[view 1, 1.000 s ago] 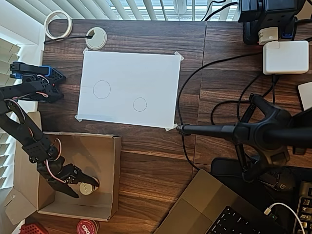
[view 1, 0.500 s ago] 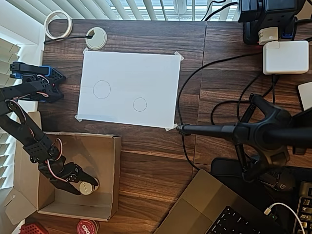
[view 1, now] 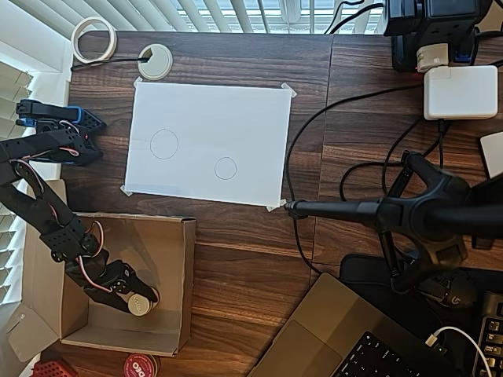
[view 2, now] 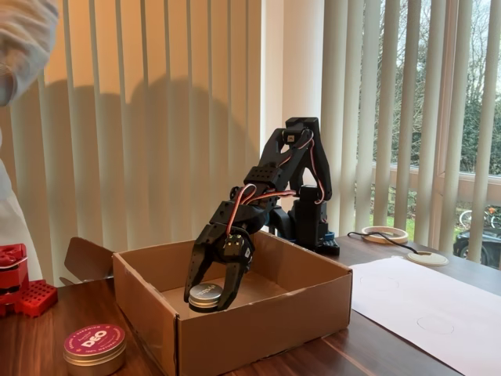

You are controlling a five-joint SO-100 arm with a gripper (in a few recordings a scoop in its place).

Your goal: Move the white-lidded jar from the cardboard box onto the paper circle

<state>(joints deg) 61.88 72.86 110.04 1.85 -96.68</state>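
White-lidded jar [view 1: 141, 304], small, short and round with faint grey lettering too small to read on its pale silvery lid, sits on the floor of a plain brown corrugated cardboard box [view 1: 182, 275], toward the box's right wall in the overhead view. In the fixed view the jar [view 2: 205, 296] rests low inside the box [view 2: 258, 325], close behind its front wall.

A black robot arm reaches down into the box, and its two-finger gripper [view 1: 135, 299] straddles the jar. In the fixed view the gripper [view 2: 208, 294] has one finger on each side of the jar, pressed against it or nearly so; whether it is truly clamped cannot be told.

The box stands at the lower left corner of a dark wooden desk [view 1: 236, 259]. Above it in the overhead view, a white paper sheet [view 1: 236, 118] is taped to the desk at its corners. Two pencil circles are drawn on it: the smaller paper circle [view 1: 225, 168] toward the sheet's lower right, well apart from the box, and a larger circle [view 1: 163, 144] toward the left.

Just beside the box's front wall lies a round tin with a red lid [view 2: 95, 341] bearing the white letters "DEO". A white ring-shaped desk grommet [view 1: 155, 61] sits near the desk's top edge.
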